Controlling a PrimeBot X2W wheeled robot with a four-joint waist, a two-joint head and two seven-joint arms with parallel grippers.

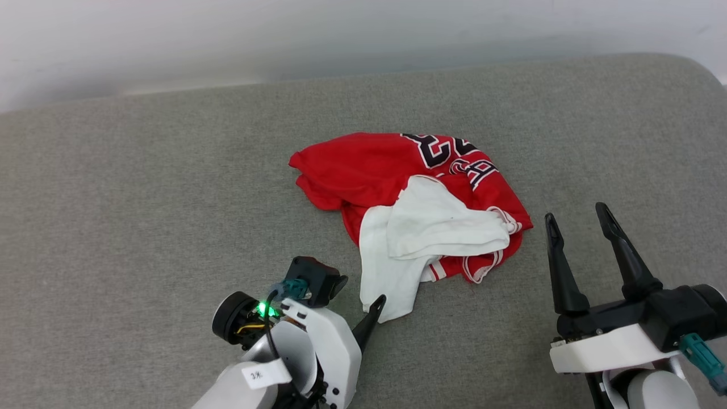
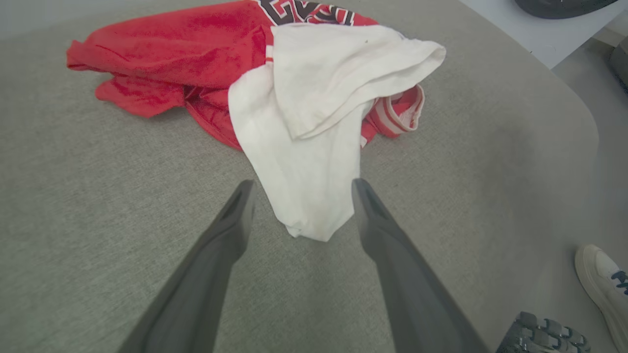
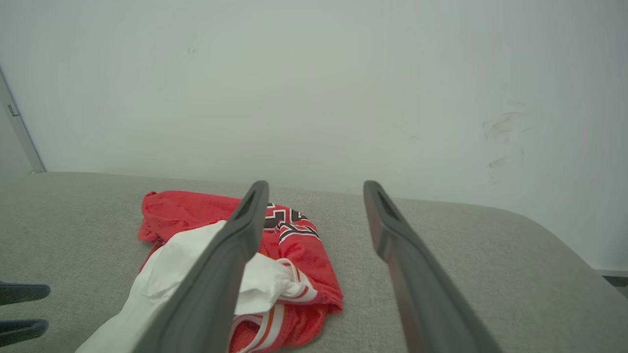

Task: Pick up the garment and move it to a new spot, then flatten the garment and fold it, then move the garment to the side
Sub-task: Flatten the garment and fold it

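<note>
Lab-like room — grey cushion (image 1: pixel 113 227), bare wall (image 3: pixel 314 73)

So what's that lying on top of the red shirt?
White cloth, part of the red shirt itself, is flopped over its near half. It hides the red fabric beneath, and the black lettering behind it is only partly readable.

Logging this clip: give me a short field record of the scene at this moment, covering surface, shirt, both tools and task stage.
surface: grey padded top, pale wall behind
shirt: red, crumpled in a heap, black lettering partly showing, white sleeve trailing toward the robot
left tool: open, fingers either side of the sleeve's end, not closed on it
right tool: open, off to the shirt's right, not touching it
task stage: shirt not yet picked up, flattened or folded
other: white shoe on the floor past the surface's edge
</note>
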